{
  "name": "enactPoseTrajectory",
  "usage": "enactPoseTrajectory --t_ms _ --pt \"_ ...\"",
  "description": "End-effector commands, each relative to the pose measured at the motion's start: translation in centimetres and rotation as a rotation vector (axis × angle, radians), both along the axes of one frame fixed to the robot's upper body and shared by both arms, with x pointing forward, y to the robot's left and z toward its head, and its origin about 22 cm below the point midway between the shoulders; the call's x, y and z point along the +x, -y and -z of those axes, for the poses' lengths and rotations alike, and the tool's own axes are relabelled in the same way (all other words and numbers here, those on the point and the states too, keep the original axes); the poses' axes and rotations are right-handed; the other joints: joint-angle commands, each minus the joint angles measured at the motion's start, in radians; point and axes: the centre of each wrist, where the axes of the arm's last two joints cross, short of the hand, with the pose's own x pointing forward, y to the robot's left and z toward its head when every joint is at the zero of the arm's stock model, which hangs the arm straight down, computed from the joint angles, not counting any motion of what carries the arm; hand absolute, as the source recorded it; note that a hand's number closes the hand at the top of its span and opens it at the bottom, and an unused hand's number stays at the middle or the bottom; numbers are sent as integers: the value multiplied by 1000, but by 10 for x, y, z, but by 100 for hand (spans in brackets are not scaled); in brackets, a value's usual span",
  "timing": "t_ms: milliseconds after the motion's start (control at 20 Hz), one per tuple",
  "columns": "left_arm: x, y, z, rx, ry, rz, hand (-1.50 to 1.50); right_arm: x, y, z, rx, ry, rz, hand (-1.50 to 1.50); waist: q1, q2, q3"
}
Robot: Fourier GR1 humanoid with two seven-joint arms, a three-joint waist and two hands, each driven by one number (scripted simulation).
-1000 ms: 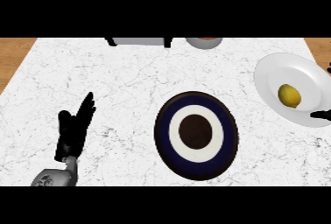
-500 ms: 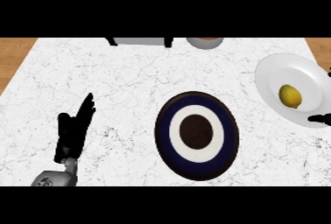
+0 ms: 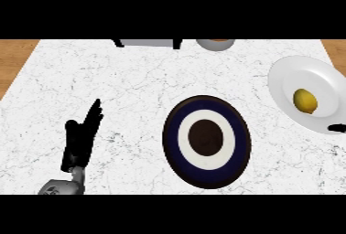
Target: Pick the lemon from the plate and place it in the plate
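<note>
We observed the yellow lemon (image 3: 305, 101) lying on the white plate (image 3: 287, 77) at right; the dark-blue, white-ringed plate (image 3: 178, 137) sat at centre, apart.

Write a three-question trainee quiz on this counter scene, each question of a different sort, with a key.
1. True or false: the lemon lies on the dark blue plate.
2. Which hand shows in full, open with its fingers straight, at the view's lower left? A) left hand B) right hand
3. Fill in: the lemon rests on the ___ plate at the right edge.

Key
1. False: it lies on the white plate; the dark blue plate, with its white ring and dark middle, holds nothing.
2. A. Only a dark tip of the right hand shows at the right edge.
3. white
</note>
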Motion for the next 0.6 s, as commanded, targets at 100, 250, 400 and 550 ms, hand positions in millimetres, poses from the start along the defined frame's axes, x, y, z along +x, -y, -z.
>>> enactPoseTrajectory --t_ms 100,250,400,550 --pt "8 6 -3 -3 11 16 0 -7 8 -2 -15 13 17 -150 6 6 2" --pt "-2 1 5 -5 -6 16 0 -10 11 -2 -10 0 56 -150 4 2 0" --pt "7 0 -13 13 17 11 0 -23 26 -7 -28 8 64 -150 6 3 2" --pt "12 4 -1 -17 -7 -8 0 -30 35 -12 -21 22 79 -150 -1 10 3"
